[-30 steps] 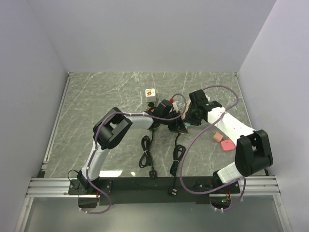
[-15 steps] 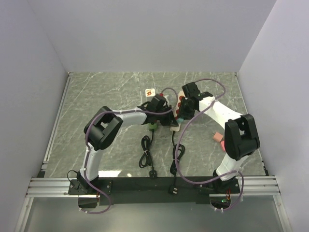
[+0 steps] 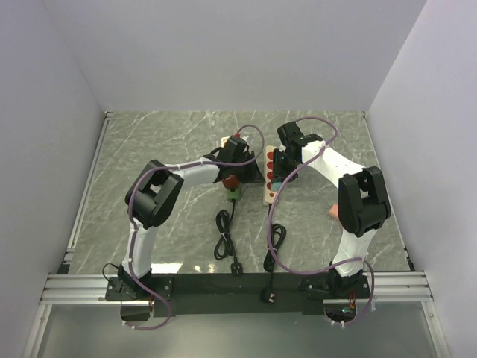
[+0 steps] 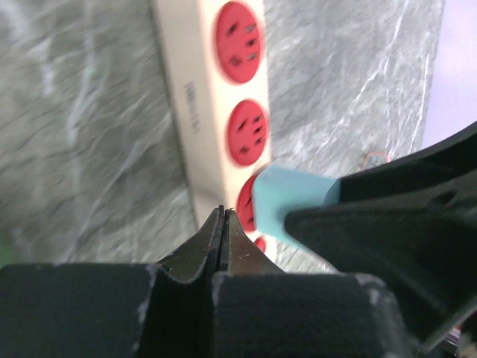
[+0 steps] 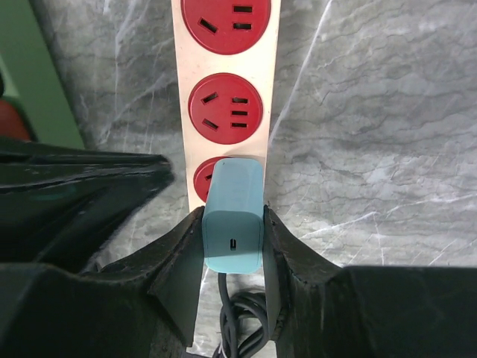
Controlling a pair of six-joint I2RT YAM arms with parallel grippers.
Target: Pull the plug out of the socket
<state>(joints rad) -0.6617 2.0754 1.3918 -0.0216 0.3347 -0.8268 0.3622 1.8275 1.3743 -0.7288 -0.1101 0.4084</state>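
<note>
Clamping the teal plug [image 5: 234, 203], right gripper [image 5: 232, 224] — power strip [image 5: 227, 66] label [image 4: 191, 112] blurred, unreadable.

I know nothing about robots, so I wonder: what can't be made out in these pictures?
- Pins of the teal plug: right wrist view, its own body covers them.
- Far end of the power strip: same view, cut by the top edge.
- The strip's lettering: left wrist view, blurred.
- Top view: plug too small, right gripper over it.
</note>
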